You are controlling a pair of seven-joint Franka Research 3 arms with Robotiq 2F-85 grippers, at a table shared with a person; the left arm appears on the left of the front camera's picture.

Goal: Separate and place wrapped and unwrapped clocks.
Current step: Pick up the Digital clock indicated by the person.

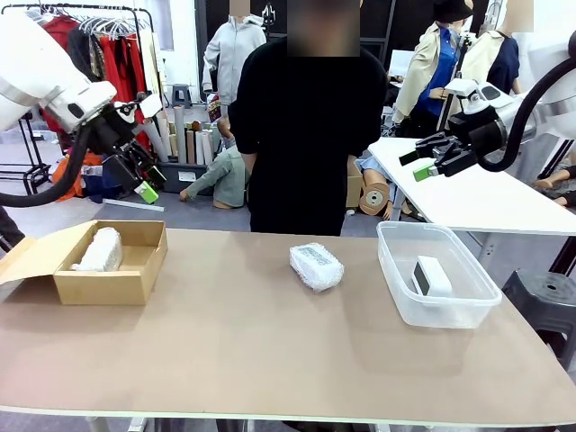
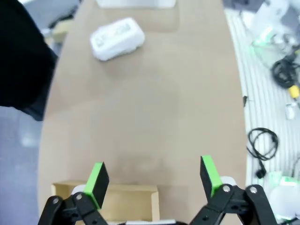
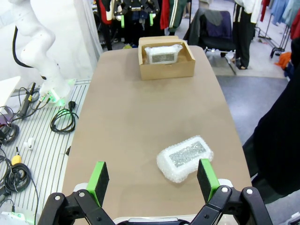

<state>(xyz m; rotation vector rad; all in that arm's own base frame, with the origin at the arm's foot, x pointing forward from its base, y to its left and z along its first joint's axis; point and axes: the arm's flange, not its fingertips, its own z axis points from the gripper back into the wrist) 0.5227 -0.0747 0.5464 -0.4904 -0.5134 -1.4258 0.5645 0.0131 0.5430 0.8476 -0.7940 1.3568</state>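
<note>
A squat wrapped clock (image 1: 316, 266) in crinkly film lies at mid-table, seen also as wrapped clock (image 2: 117, 38) and wrapped clock (image 3: 184, 157). A longer wrapped clock (image 1: 99, 250) rests inside the cardboard box (image 1: 108, 286) at left, also visible as wrapped clock (image 3: 162, 54). The bare white unwrapped clock (image 1: 432, 275) sits in the clear plastic bin (image 1: 450, 306) at right. My left gripper (image 1: 139, 180) hangs open high above the box, empty, as does left gripper (image 2: 153, 180). My right gripper (image 1: 416, 164) is open and empty above the bin, as is right gripper (image 3: 152, 180).
A person in black (image 1: 306, 135) stands at the far edge, hands behind the back. A white side table (image 1: 486, 202) stands behind the bin. The box's flap (image 1: 31, 254) lies open toward the left edge. Cables (image 3: 63, 119) lie on the white ribbed surface beside the table.
</note>
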